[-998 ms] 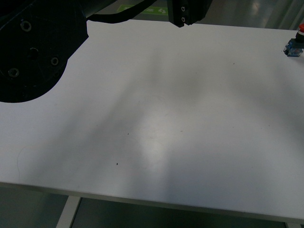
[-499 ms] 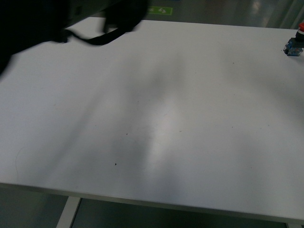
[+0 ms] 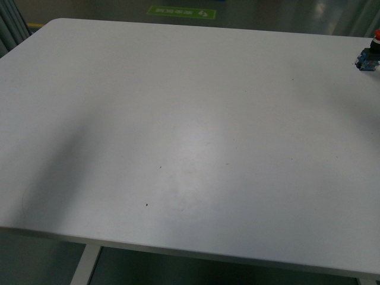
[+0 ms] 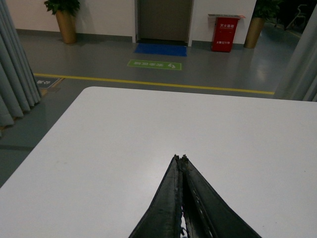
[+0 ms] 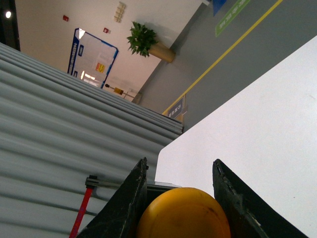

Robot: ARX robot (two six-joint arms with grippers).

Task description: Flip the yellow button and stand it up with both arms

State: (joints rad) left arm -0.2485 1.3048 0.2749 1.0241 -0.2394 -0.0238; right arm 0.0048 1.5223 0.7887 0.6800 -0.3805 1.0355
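In the right wrist view the yellow button (image 5: 184, 214) shows its round yellow-orange cap between the two dark fingers; my right gripper (image 5: 180, 166) is shut on it and holds it above the white table (image 5: 257, 129). The button's body is hidden behind the cap. My left gripper (image 4: 181, 157) is shut, its thin black fingers pressed together with nothing in them, hovering over the white table (image 4: 124, 148). Neither arm nor the yellow button shows in the front view.
A similar switch with a red cap (image 3: 370, 54) and blue block stands at the table's far right edge in the front view. Grey curtains (image 5: 59, 119), a potted plant (image 5: 148, 42) and floor with a yellow line lie beyond the table.
The black arm that filled the upper left of the front view has moved out of the picture. The red-capped switch has not moved.
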